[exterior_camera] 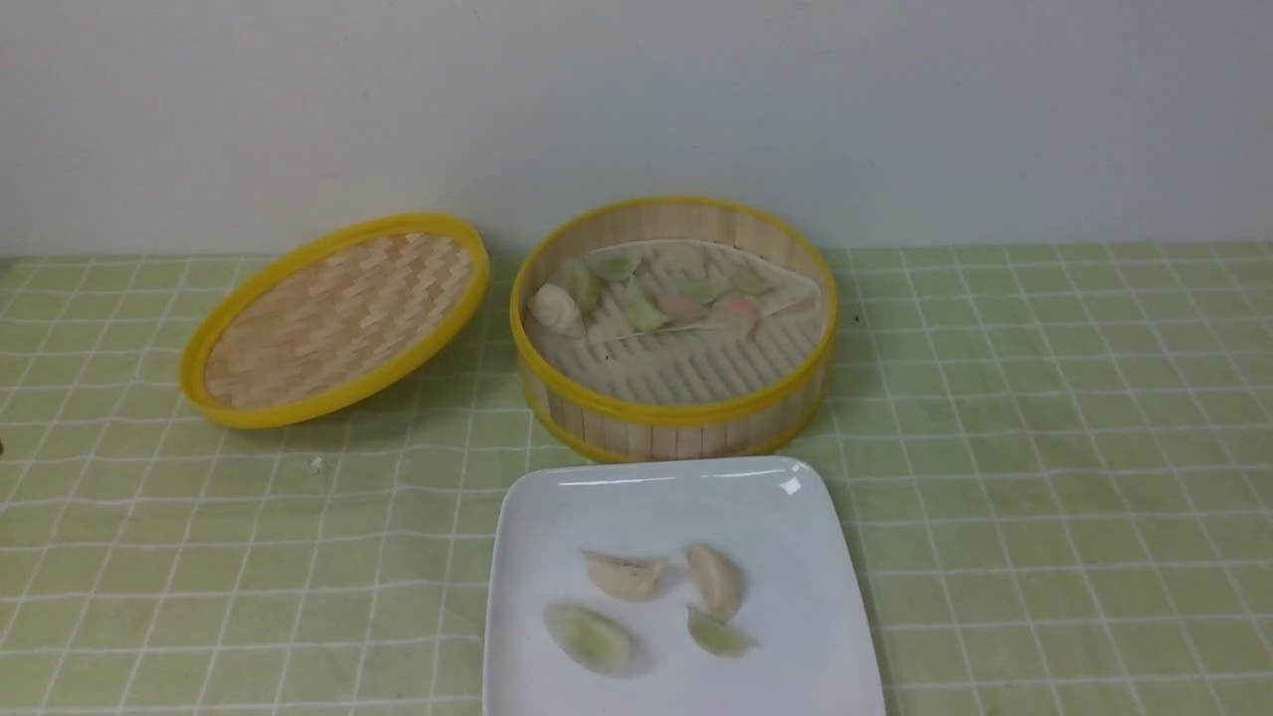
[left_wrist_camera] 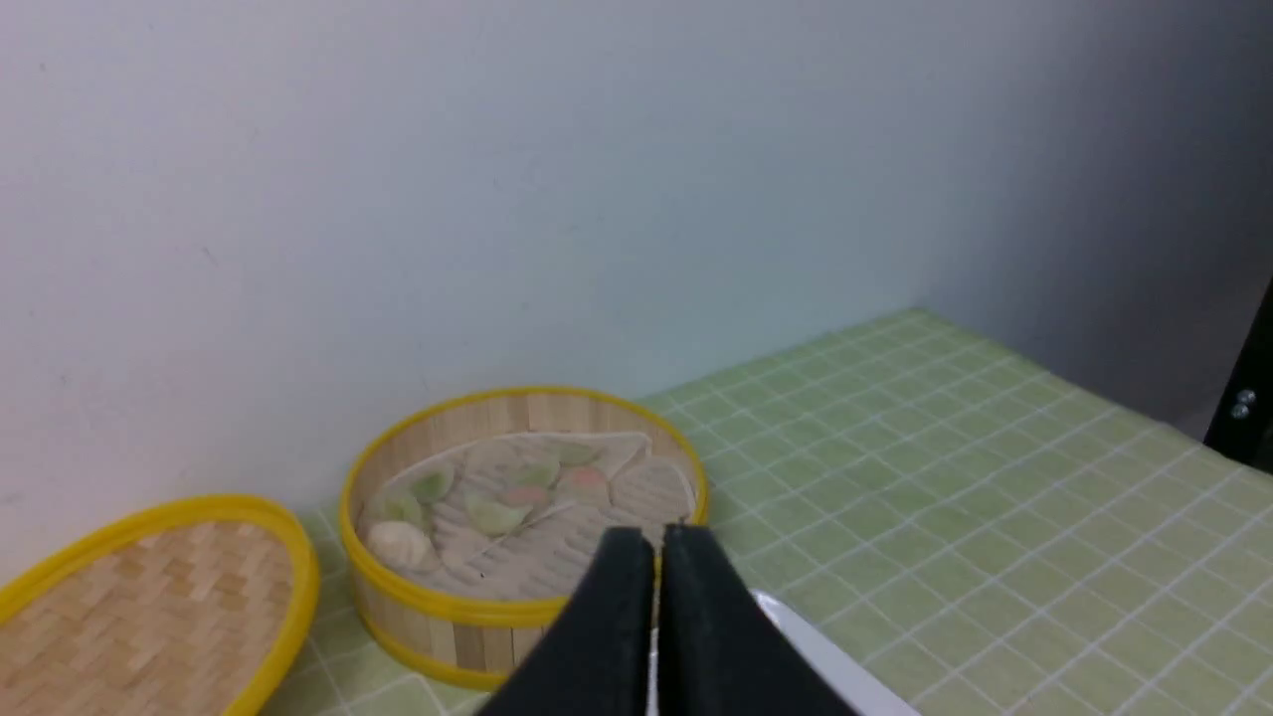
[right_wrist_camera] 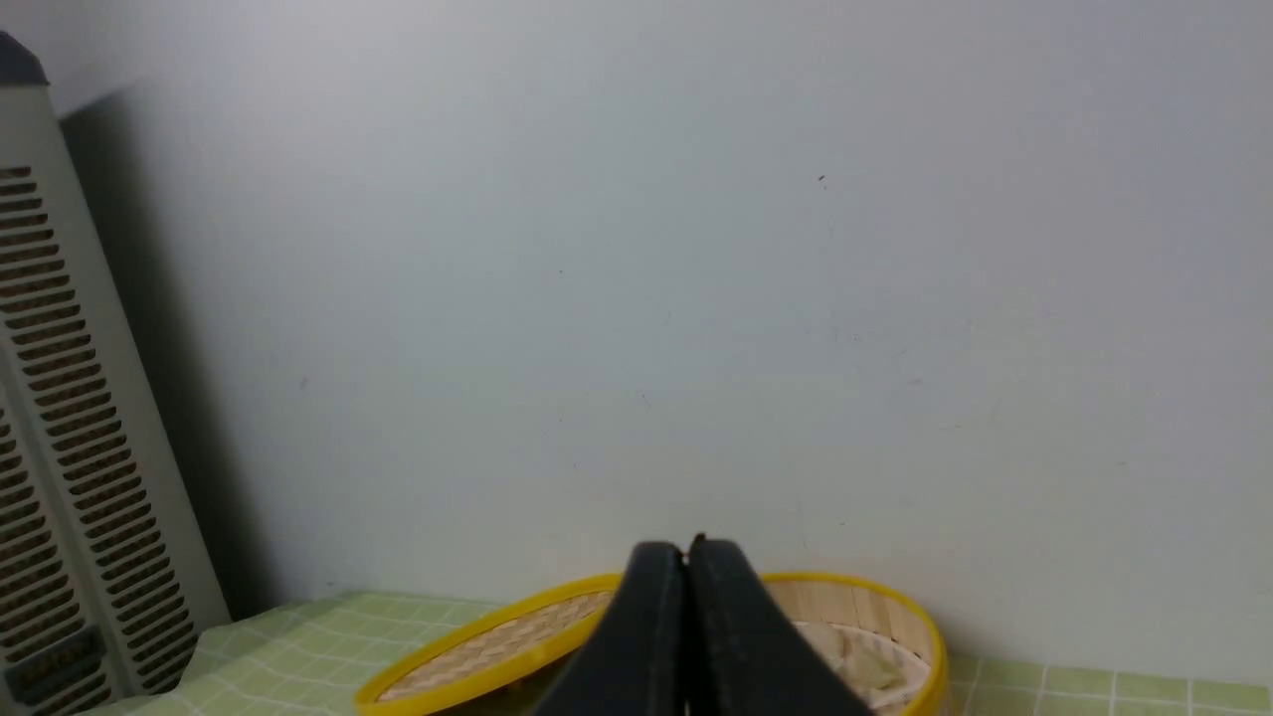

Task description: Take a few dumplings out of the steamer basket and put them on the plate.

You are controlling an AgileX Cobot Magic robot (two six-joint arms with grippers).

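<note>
The steamer basket stands mid-table with several pale green, pinkish and whitish dumplings on its white liner. In front of it is the white plate, holding two pale green dumplings and two beige ones. Neither gripper shows in the front view. In the left wrist view, my left gripper is shut and empty, held high, well back from the plate and the basket. My right gripper is shut and empty, back from the basket.
The woven yellow-rimmed lid lies tilted to the left of the basket, also seen as the lid and lid in the wrist views. A green checked cloth covers the table. The wall rises right behind. A grey vented panel stands at the table's left end.
</note>
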